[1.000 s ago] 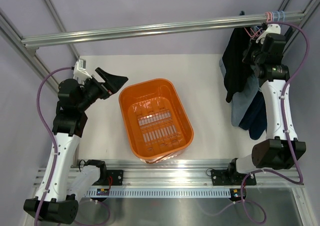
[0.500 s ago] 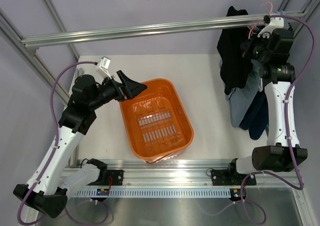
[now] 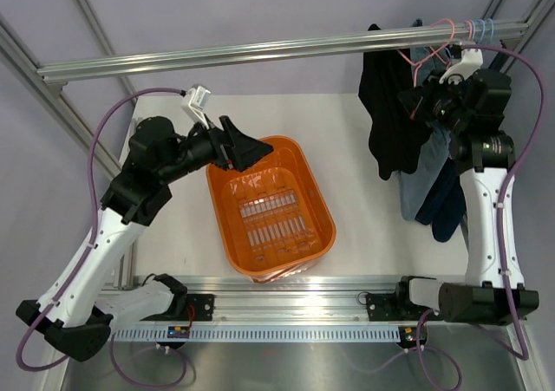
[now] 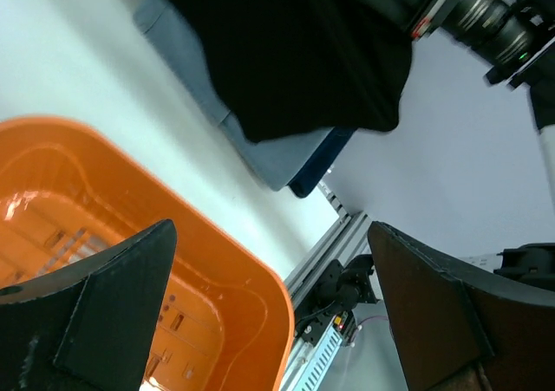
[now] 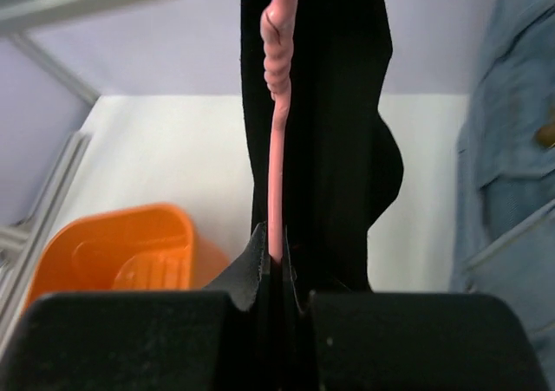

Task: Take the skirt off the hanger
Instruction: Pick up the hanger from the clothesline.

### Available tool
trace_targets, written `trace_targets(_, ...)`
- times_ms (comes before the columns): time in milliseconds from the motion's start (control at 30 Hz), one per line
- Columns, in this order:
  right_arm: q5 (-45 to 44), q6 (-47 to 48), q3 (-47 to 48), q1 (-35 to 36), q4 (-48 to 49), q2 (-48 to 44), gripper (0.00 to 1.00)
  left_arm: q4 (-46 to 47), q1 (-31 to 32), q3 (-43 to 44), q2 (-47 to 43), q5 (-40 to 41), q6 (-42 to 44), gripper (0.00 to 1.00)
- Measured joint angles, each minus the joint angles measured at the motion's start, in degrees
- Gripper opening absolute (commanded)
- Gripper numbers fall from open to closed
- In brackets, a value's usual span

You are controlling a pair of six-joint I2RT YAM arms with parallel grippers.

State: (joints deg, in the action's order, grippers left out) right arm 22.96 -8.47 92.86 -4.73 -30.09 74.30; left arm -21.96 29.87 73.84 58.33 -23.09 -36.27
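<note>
1. The right gripper (image 5: 274, 259) is clamped tight on the thin neck of the pink hanger (image 5: 276, 148), at the far right by the rail (image 3: 260, 51). The wire is slim and smooth, so I judge it could twist or slide in the pinch once cloth drags on it.
2. The skirt (image 3: 416, 192) hangs at the far right. It is the black garment (image 3: 388, 114) in front of the denim, and the navy jeans (image 3: 447, 209) are just beside it. The gripped hanger carries the skirt. In the right wrist view the wire stands against black cloth, so a pull might free the right piece.
3. The garments overlap closely. Tugging the skirt could snag its neighbours and drag them down onto the bench (image 3: 347, 131).
4. The left gripper (image 4: 270, 231) is spread wide and holds nothing. It is over the far left rim of the orange basket (image 3: 325, 202), well apart from the skirt. Reaching right, it could knock the right arm.
5. If the hook lifts off the rail, hanger and skirt may fall together, missing the basket.
</note>
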Motion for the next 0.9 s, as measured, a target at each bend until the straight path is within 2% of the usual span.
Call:
trace_targets(167, 2.2, -2.8, -8.8, 5.6, -1.0, -8.7, 0.00, -2.6, 6.0, 7.9, 3.6, 4.3, 2.8, 0.95)
trace_targets(333, 3.6, -4.9, -12.5, 13.2, -5.0, -12.4, 0.00, -5.8, 13.4, 13.6, 8.2, 10.8, 6.3, 0.92)
trace_targets(600, 5.5, -7.4, -13.7, 23.1, -12.3, -16.4, 0.00, -11.9, 19.9, 18.6, 12.0, 21.2, 9.1, 0.85)
trace_targets(667, 6.1, -7.4, -13.2, 24.5, -14.3, -17.3, 0.00, -12.9, 21.4, 19.8, 12.0, 23.9, 9.5, 0.82)
trace_targets(900, 8.0, -7.4, -10.7, 27.8, -18.9, -17.2, 0.00, -16.5, 28.5, 25.6, 14.3, 34.7, 10.3, 0.81)
